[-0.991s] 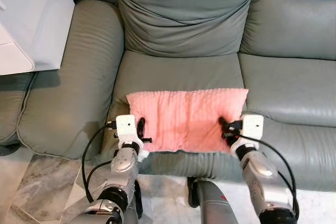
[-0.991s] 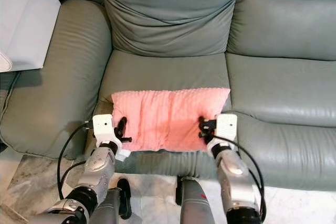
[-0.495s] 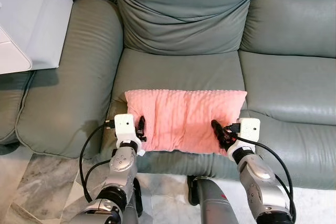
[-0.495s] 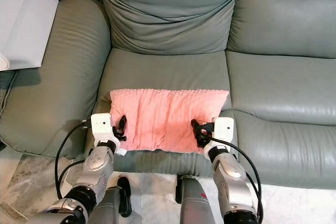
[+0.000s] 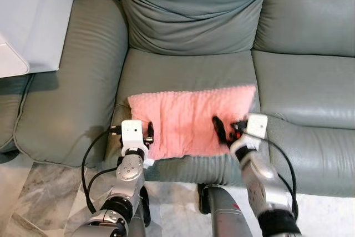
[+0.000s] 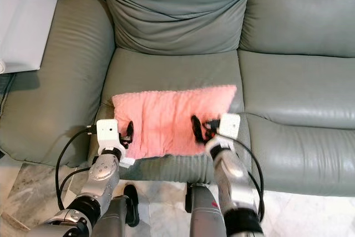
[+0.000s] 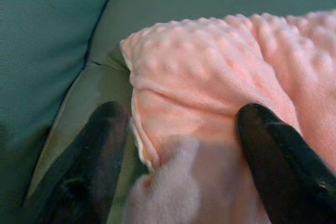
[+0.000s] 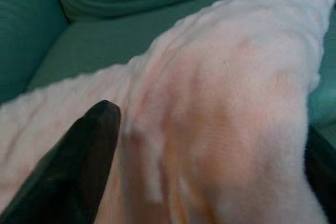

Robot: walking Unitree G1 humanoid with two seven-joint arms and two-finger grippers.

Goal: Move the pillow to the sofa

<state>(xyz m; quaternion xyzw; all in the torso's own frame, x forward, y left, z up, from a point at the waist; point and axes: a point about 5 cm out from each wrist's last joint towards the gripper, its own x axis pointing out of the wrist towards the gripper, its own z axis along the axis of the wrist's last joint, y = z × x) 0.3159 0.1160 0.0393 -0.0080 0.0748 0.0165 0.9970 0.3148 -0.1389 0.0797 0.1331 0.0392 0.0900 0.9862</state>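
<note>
Left eye view is showing the pink pillow [image 5: 191, 121] lying mid-frame on the sofa [image 5: 188, 67]. Left gripper [image 7: 176, 129] is straddling its corner, fingers spread; right gripper [image 5: 224, 130] is likewise spread over the pillow's other end.

Left arm: silver, bent, reaching forward from lower left; white wrist module upright. Left claw [image 5: 148, 134]: fingers [image 7: 105, 145] spread wide apart.

Right arm: silver, angled inward from lower right; wrist module tilted toward centre. Right claw [image 5: 224, 131]: fingers [image 8: 79, 166] parted, pointing left-forward.

Black cables loop from both wrists back along forearms.
</note>
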